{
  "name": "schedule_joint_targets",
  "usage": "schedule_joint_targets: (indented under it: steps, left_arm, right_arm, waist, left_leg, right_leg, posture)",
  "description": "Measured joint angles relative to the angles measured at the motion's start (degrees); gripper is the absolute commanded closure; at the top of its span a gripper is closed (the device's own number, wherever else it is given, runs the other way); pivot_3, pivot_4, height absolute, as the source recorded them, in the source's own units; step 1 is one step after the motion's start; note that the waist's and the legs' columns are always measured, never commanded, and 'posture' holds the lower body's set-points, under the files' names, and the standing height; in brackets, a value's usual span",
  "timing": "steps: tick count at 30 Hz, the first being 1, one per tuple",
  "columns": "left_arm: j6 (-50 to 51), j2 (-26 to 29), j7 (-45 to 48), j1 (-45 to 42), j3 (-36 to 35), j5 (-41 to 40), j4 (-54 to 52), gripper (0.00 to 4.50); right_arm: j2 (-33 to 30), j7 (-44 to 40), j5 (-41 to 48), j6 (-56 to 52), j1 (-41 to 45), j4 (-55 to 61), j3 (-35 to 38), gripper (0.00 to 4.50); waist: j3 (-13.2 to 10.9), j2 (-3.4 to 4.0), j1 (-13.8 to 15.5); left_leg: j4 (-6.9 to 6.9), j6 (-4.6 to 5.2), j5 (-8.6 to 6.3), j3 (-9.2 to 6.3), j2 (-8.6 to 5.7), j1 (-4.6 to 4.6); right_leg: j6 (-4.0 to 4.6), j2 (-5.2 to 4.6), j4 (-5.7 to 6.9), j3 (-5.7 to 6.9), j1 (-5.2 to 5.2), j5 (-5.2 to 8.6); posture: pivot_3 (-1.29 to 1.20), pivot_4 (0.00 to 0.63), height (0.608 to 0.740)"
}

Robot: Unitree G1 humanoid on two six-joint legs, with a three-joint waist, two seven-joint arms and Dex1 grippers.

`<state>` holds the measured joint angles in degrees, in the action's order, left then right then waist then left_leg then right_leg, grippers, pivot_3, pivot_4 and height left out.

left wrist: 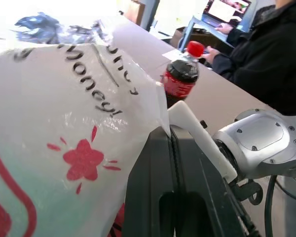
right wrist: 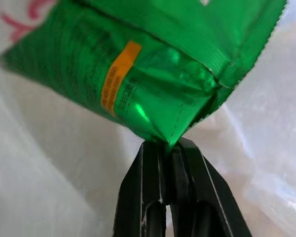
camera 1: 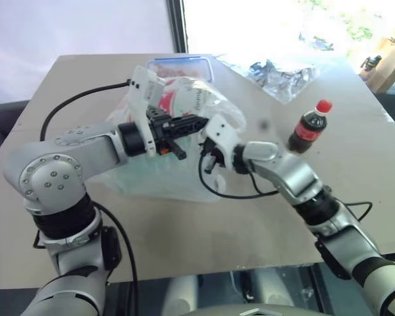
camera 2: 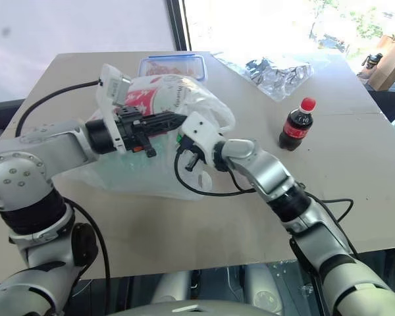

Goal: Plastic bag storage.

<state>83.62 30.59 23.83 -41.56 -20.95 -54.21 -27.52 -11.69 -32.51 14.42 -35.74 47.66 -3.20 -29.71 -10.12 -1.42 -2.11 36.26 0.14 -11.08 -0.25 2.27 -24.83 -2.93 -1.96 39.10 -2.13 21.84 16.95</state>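
Lying crumpled, plastic bag [camera 2: 178, 99] mouth rightward

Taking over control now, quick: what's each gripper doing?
Left gripper: shut on the plastic bag.
Right gripper: shut on the green snack packet.

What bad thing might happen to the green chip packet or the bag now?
The right gripper pinches only a corner of the green snack packet, so the packet might slip out and fall before it is in.
The left gripper grips just a thin edge of the plastic bag; that film may tear or pull free.
The cola bottle stands upright close to the right arm, so a swing might knock it over.
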Motion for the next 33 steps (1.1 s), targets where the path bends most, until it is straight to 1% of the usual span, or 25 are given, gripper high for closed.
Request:
schedule_joint_targets:
  steps: [1,2,3,5,6,7,8,9,10,12,13,14,17,18,19,21,24,27,28,31,33]
  left_arm:
    - [-1.12,0.76,0.06,0.98,-0.05,0.21,0.05,4.5]
    - [-1.67,1.03,0.15,1.62,-0.06,0.23,0.06,4.5]
    - [-3.9,1.82,1.16,3.75,0.14,0.59,-0.33,4.5]
    - [-7.91,3.13,2.9,8.62,0.82,1.45,-1.14,4.5]
    - [-8.68,3.28,3.3,9.79,0.85,1.93,-1.14,4.5]
    - [-10.33,3.71,3.71,10.79,1.18,2.39,-1.15,4.5]
    - [-12.05,4.4,4.1,12.12,1.29,2.97,-1.14,4.5]
    - [-13.62,4.85,4.61,13.23,1.35,3.59,-1.11,4.5]
    - [-14.47,5.03,4.87,13.82,1.45,3.88,-1.07,4.5]
    - [-18.68,5.17,6.12,14.56,3.71,5.89,-0.71,4.5]
    - [-19.63,5.21,6.46,14.89,4.07,6.35,-0.4,4.5]
    - [-21.98,5.05,7.06,14.66,5.68,7.6,0.95,4.5]
    - [-25.72,3.72,7.24,13.35,7.13,9.51,3.83,4.5]
    - [-26.78,3.32,7.45,12.85,7.59,9.81,4.64,4.5]
    - [-27.78,2.76,7.96,12.19,8.33,10.03,5.39,4.5]
    - [-29.47,2.04,9.03,11.16,9.98,10.22,6.13,4.5]
    - [-30.98,0.73,10.04,9.57,11.18,10.19,7.1,4.5]
    - [-32.17,0.61,12.74,9.03,12.43,10.01,7.79,4.5]
    - [-32.24,0.69,13.47,9.0,12.65,9.85,7.84,4.5]
    - [-32.2,1.67,16.36,8.81,12.77,8.63,8.03,4.5]
    - [-31.77,1.88,17.46,8.52,12.73,7.4,7.97,4.5]
  right_arm:
    - [0.85,-1.29,-1.55,2.84,0.81,-2.9,-0.91,3.74]
    - [1.11,-1.83,-2.51,4.28,0.9,-4.23,-1.07,3.6]
    - [1.42,-2.15,-3.7,5.86,0.88,-5.66,-1.13,3.09]
    - [0.35,-1.74,-5.76,7.27,0.26,-6.34,-0.39,2.23]
    - [-0.37,-1.48,-6.42,7.35,-0.13,-6.31,0.39,1.9]
    - [-1.3,-0.92,-7.14,7.32,-1.0,-5.09,1.29,1.42]
    - [-2.73,-0.6,-7.44,7.03,-2.21,-2.94,2.84,0.83]
    - [-3.81,-0.44,-7.31,6.43,-3.44,-0.35,4.85,0.42]
    - [-4.4,-0.42,-7.09,5.75,-3.94,1.4,6.17,0.42]
    - [-7.6,-1.46,-3.76,0.86,-7.22,11.54,10.32,0.42]
    - [-8.73,-1.96,-2.61,-0.49,-8.1,14.76,11.68,0.42]
    - [-10.92,-2.37,0.31,-4.44,-9.86,22.07,15.1,0.42]
    - [-15.07,-1.5,2.84,-10.44,-12.56,32.7,20.68,0.42]
    - [-15.76,-0.55,2.91,-12.21,-13.26,34.64,21.73,0.42]
    - [-15.74,0.88,3.09,-14.36,-14.0,36.25,23.17,0.2]
    - [-14.7,3.81,3.62,-17.48,-15.1,37.99,25.77,0.2]
    - [-13.82,7.24,3.75,-20.24,-16.06,40.17,27.27,0.2]
    - [-12.94,10.63,3.75,-22.22,-18.9,43.49,29.14,0.2]
    - [-12.98,11.27,3.78,-23.06,-19.19,44.25,30.55,0.2]
    - [-15.77,14.67,2.89,-27.47,-19.22,47.4,38.58,0.2]
    - [-17.05,16.44,1.69,-29.36,-19.36,47.82,41.15,0.2]
  waist:
    - [0.0,0.01,-0.03]
    - [0.0,0.0,0.04]
    - [0.0,0.01,0.1]
    - [-0.01,0.01,0.24]
    - [-0.01,0.0,0.37]
    - [-0.01,0.0,0.52]
    - [-0.01,0.0,0.72]
    - [-0.01,0.01,0.92]
    - [-0.01,0.01,1.03]
    - [-0.03,0.04,1.53]
    - [-0.03,0.04,1.59]
    - [-0.04,0.05,1.71]
    - [-0.03,0.04,1.61]
    - [-0.03,0.04,1.55]
    - [-0.03,0.04,1.45]
    - [-0.03,0.04,1.21]
    - [-0.03,0.05,1.24]
    - [-0.04,0.05,1.34]
    - [-0.04,0.05,1.36]
    - [-0.04,0.05,1.54]
    - [-0.04,0.05,1.53]
  left_leg:
    - [-0.01,-0.01,0.0,0.01,0.0,-0.01]
    - [-0.01,-0.05,0.03,0.0,0.0,-0.01]
    - [-0.02,-0.21,0.12,0.0,0.0,-0.03]
    - [-0.04,-0.25,0.14,0.0,0.0,-0.07]
    - [-0.03,-0.25,0.13,-0.01,0.0,-0.08]
    - [-0.04,-0.25,0.13,-0.04,0.0,-0.11]
    - [-0.04,-0.25,0.13,-0.03,0.0,-0.1]
    - [-0.06,-0.25,0.13,-0.03,0.0,-0.1]
    - [-0.06,-0.24,0.12,-0.03,0.01,-0.09]
    - [-0.1,-0.05,0.01,-0.05,0.01,-0.1]
    - [-0.11,-0.03,0.0,-0.05,0.01,-0.1]
    - [-0.1,-0.01,-0.01,-0.07,0.0,-0.13]
    - [-0.1,0.01,-0.02,-0.06,-0.01,-0.08]
    - [-0.09,0.02,-0.02,-0.06,-0.01,-0.05]
    - [-0.09,0.02,-0.02,-0.04,-0.01,-0.03]
    - [-0.09,0.02,-0.02,-0.01,0.0,-0.02]
    - [-0.09,0.02,-0.02,0.01,0.0,-0.03]
    - [-0.09,0.02,-0.02,0.03,0.0,-0.1]
    - [-0.09,0.02,-0.02,0.03,-0.01,-0.13]
    - [-0.04,0.02,-0.02,0.02,-0.02,-0.16]
    - [-0.04,0.02,-0.02,0.02,-0.02,-0.14]
  right_leg:
    - [0.0,0.0,-0.02,-0.01,0.0,0.0]
    - [0.0,-0.01,-0.03,0.0,0.0,0.0]
    - [0.0,-0.03,-0.1,0.01,-0.01,0.0]
    - [0.01,-0.07,-0.12,0.02,0.0,0.0]
    - [0.01,-0.07,-0.13,0.02,0.0,-0.01]
    - [0.01,-0.08,-0.15,0.05,0.0,-0.01]
    - [0.01,-0.09,-0.14,0.05,0.0,-0.01]
    - [0.02,-0.08,-0.14,0.05,0.01,0.0]
    - [0.02,-0.08,-0.13,0.05,0.0,0.0]
    - [0.02,-0.1,-0.16,0.09,0.0,0.0]
    - [0.02,-0.11,-0.17,0.09,-0.01,0.0]
    - [0.02,-0.12,-0.19,0.12,-0.01,0.0]
    - [0.02,-0.12,-0.17,0.12,-0.05,0.0]
    - [0.02,-0.1,-0.16,0.13,-0.07,0.0]
    - [0.02,-0.09,-0.15,0.11,-0.07,0.0]
    - [0.02,-0.05,-0.12,0.05,-0.07,0.0]
    - [0.02,-0.04,-0.12,0.04,-0.05,0.0]
    - [0.01,-0.05,-0.18,0.02,-0.03,0.0]
    - [0.01,-0.06,-0.2,0.03,-0.01,0.0]
    - [0.01,-0.08,-0.21,0.07,-0.02,0.0]
    - [0.01,-0.08,-0.19,0.09,-0.02,0.0]
  posture:
    - [0.0,0.15,0.74]
    - [0.0,0.15,0.74]
    - [0.0,0.15,0.74]
    - [0.0,0.15,0.74]
    - [0.0,0.15,0.74]
    - [0.0,0.15,0.74]
    - [0.0,0.15,0.74]
    - [0.0,0.15,0.74]
    - [0.0,0.15,0.74]
    - [0.0,0.15,0.74]
    - [0.0,0.15,0.74]
    - [0.0,0.15,0.74]
    - [0.0,0.15,0.74]
    - [0.0,0.15,0.74]
    - [0.0,0.15,0.74]
    - [0.0,0.15,0.74]
    - [0.0,0.15,0.74]
    - [0.0,0.15,0.74]
    - [0.0,0.15,0.74]
    - [0.0,0.15,0.74]
    - [0.0,0.15,0.74]
